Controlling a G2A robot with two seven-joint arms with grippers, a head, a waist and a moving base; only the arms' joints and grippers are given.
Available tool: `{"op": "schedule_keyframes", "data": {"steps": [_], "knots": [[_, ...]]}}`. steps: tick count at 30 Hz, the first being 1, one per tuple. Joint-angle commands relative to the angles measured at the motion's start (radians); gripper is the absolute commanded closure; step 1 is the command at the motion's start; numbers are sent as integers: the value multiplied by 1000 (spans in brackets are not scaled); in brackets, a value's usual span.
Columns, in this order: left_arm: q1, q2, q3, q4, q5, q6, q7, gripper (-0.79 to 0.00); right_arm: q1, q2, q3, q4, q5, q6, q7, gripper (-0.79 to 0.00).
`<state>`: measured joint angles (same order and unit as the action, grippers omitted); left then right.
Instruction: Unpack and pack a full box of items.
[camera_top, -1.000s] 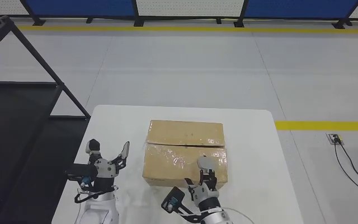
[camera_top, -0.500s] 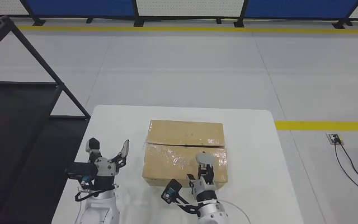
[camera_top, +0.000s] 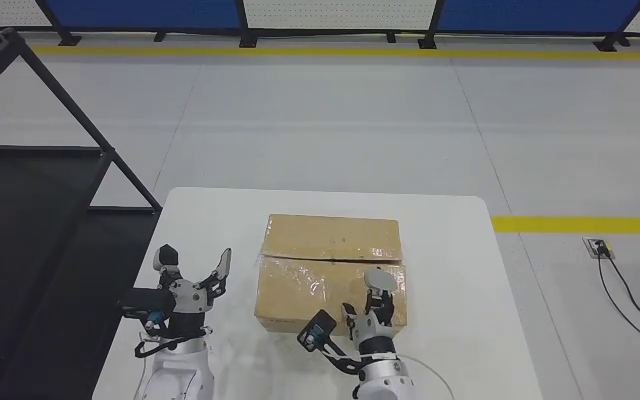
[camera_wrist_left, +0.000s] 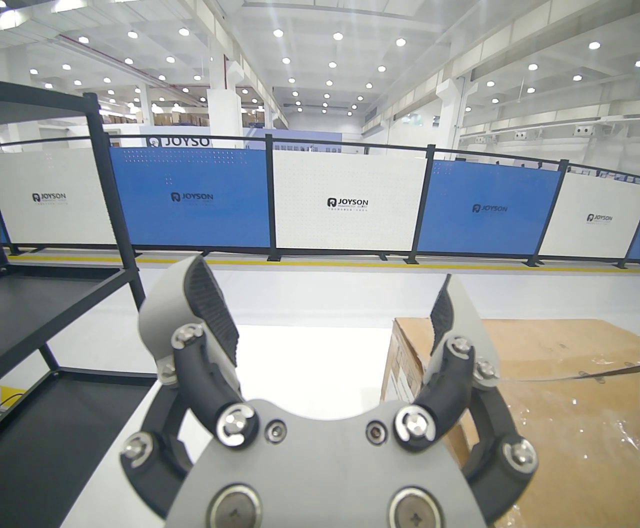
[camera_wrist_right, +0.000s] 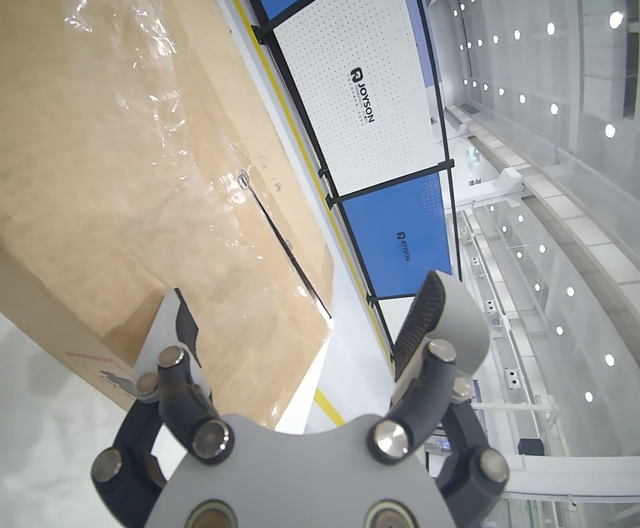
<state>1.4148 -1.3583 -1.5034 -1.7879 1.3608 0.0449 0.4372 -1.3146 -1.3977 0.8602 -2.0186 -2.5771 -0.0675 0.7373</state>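
The brown cardboard box (camera_top: 332, 268) (camera_wrist_left: 550, 390) (camera_wrist_right: 125, 175) lies at the middle of the white table (camera_top: 440, 230), its top flaps shut. Crinkled clear tape (camera_top: 318, 286) (camera_wrist_right: 150, 75) runs over the lid on the near side of the seam. The right gripper (camera_top: 368, 298) (camera_wrist_right: 306, 295) is at the box's near right corner with its claw spread wide and nothing in it. One finger is over the near edge of the lid and the other raised above the lid. Whether the nearer finger rests on the cardboard or hangs just above it is hard to tell. The left gripper (camera_top: 195, 262) (camera_wrist_left: 325, 295) hovers over the table's near left part, just beside the box's left end but apart from it, also spread wide and empty. A black metal shelf rack (camera_top: 60, 180) (camera_wrist_left: 110, 200) stands off the table's left side. Beyond the grey floor are a yellow floor line (camera_top: 300, 50) and blue and white fence panels (camera_top: 140, 12) (camera_wrist_left: 345, 205).
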Motion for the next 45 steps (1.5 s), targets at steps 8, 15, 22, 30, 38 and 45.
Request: {"op": "schedule_keyframes", "data": {"steps": [8,15,22,30,38,45], "knots": [[0,0,-2,1,-2,0,1,-785,-2,-10,71,11,185,-21,-88,-785],[0,-1,-4,1,-2,-2,2,-785,-11,-18,94,8,189,20,-89,-785],[0,-1,-5,0,1,-6,-1,-785,-29,-24,126,-10,221,28,-81,-785],[-2,-1,-1,-2,8,-9,-4,-785,-30,-30,199,-12,358,23,-89,-785],[2,-1,-4,-4,8,-8,-4,-785,-34,-38,255,-33,474,51,-93,-785],[2,-1,-8,-3,4,-8,-2,-785,-75,-33,394,-80,886,-72,-246,-785]]}}
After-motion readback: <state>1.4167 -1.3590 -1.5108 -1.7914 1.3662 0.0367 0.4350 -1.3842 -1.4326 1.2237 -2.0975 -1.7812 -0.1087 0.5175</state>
